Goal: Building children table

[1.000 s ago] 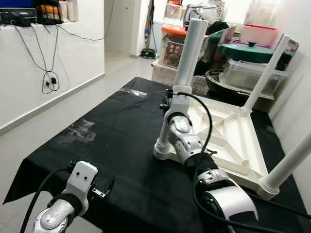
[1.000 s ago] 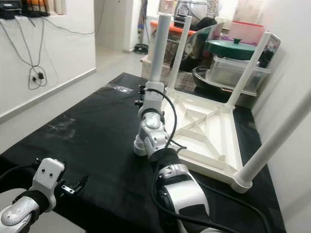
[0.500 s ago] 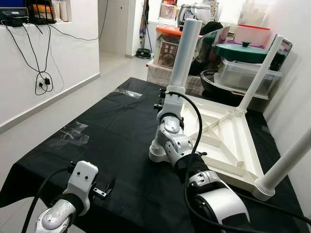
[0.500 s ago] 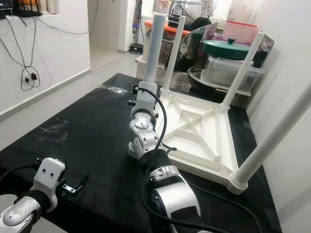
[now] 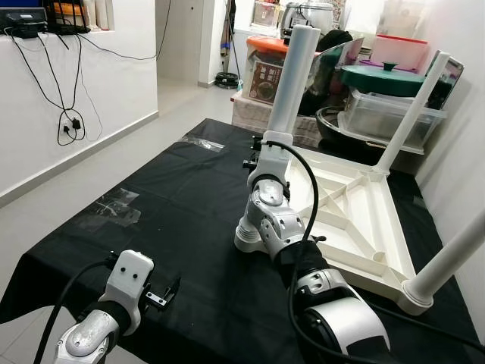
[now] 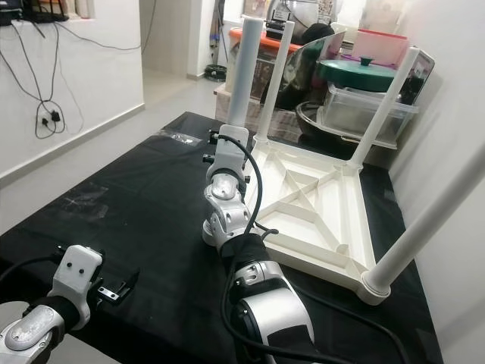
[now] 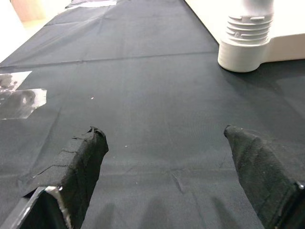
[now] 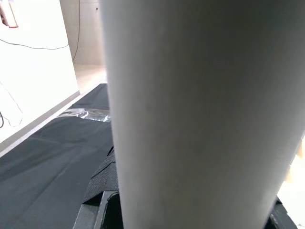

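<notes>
**Fourth leg going into its corner socket**

Black cloth (image 5: 174, 220) covers the worktop through the middle of the frame. At lower left, the left hand (image 7: 167, 162) hovers over the cloth, fingers spread and empty. Centre frame, the right hand (image 5: 261, 152) wraps the near-left leg (image 5: 292, 83); whether it squeezes tight, I cannot tell. To the right lies the upturned white tabletop (image 5: 356, 220), three other legs already standing. Next, I judge, comes twisting this leg home in its threaded socket.
</notes>
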